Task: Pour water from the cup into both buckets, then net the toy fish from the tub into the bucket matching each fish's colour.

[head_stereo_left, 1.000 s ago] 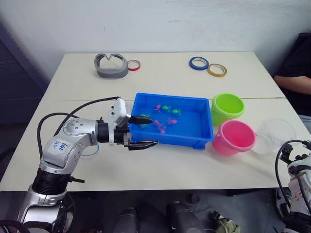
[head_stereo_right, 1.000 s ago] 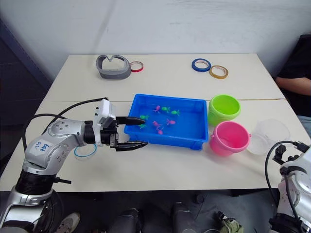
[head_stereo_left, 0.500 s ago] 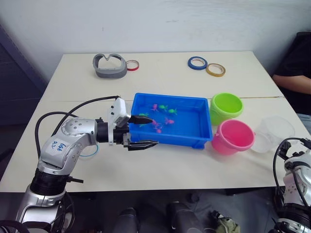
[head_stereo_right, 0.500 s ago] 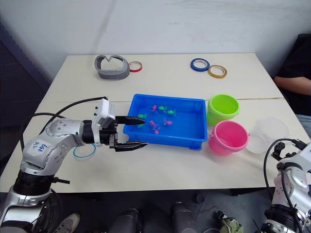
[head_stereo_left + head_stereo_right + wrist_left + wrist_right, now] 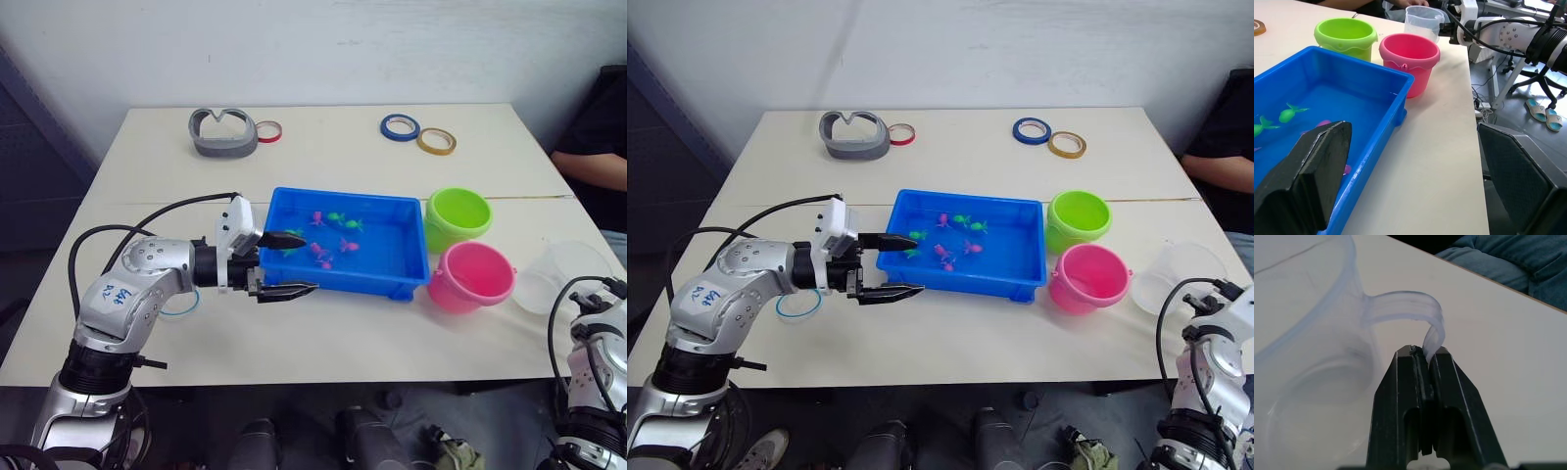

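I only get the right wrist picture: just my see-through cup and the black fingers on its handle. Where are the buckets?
Observer: The pink bucket stands just beside the cup, on its left. The green bucket is behind the pink one.
Operator: Are there fish in the tub?
Observer: Yes, green and pink toy fish lie in the blue tub, left of the buckets.
Operator: What's my other hand doing?
Observer: The left gripper is open at the tub's left end, one finger over the tub, the other outside its near wall, holding nothing.
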Robot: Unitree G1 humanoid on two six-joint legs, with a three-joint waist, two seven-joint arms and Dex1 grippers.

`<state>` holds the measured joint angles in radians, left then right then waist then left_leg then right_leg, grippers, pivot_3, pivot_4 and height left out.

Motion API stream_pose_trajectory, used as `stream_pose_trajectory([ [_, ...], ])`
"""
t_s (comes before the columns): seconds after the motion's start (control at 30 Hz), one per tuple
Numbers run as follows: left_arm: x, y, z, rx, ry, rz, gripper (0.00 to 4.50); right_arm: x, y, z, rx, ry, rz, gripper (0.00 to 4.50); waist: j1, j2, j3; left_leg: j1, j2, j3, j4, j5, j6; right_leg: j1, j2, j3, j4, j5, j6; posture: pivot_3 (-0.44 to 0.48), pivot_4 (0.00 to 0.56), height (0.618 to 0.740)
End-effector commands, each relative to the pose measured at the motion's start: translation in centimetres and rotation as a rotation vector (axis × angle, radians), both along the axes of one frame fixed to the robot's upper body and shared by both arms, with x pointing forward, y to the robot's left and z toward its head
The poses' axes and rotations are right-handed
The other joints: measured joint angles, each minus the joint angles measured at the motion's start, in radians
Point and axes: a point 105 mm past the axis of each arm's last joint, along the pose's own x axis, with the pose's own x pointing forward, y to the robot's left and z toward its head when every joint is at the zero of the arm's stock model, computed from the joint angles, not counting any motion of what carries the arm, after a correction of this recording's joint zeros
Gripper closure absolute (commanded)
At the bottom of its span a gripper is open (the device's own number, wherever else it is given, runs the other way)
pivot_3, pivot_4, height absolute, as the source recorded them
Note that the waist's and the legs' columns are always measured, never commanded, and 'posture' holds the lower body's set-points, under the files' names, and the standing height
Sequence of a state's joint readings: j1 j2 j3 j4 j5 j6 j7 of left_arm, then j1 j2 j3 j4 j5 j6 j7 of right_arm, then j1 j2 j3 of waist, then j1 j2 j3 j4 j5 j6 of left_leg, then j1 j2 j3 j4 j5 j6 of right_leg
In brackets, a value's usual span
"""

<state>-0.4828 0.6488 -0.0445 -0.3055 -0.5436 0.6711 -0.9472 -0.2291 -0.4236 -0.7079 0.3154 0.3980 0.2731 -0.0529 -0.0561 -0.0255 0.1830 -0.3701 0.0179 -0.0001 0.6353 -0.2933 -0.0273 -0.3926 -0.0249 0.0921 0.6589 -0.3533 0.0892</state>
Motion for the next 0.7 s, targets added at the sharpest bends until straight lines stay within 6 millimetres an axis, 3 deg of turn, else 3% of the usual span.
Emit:
stream_pose_trajectory([
  [0.03,-0.5,0.2,1.0,-0.013,-0.051,-0.005,0.0,-0.6,-0.7,1.6,-0.051,-0.031,-0.013,4.46,0.0,0.0,0.0,0.0,0.0,0.0,0.0,0.0,0.0,0.0,0.0,0.0,0.0,0.0,0.0,0.0,0.15,0.74],
  [0.43,-0.4,0.2,0.6,-0.017,-0.05,-0.005,0.0,-1.3,-0.8,1.9,-0.064,-0.026,-0.013,4.46,0.001,0.0,0.0,0.0,0.0,0.0,0.0,0.0,0.0,0.0,0.0,0.0,0.0,0.0,0.0,0.0,0.15,0.74],
  [0.7,0.8,0.5,0.8,-0.036,-0.069,0.035,0.0,-1.8,-0.6,4.5,-0.114,-0.074,0.039,4.46,0.001,0.001,0.0,0.0,0.0,0.0,0.0,0.0,0.0,0.0,0.0,0.0,0.0,0.0,0.0,0.0,0.15,0.74],
])
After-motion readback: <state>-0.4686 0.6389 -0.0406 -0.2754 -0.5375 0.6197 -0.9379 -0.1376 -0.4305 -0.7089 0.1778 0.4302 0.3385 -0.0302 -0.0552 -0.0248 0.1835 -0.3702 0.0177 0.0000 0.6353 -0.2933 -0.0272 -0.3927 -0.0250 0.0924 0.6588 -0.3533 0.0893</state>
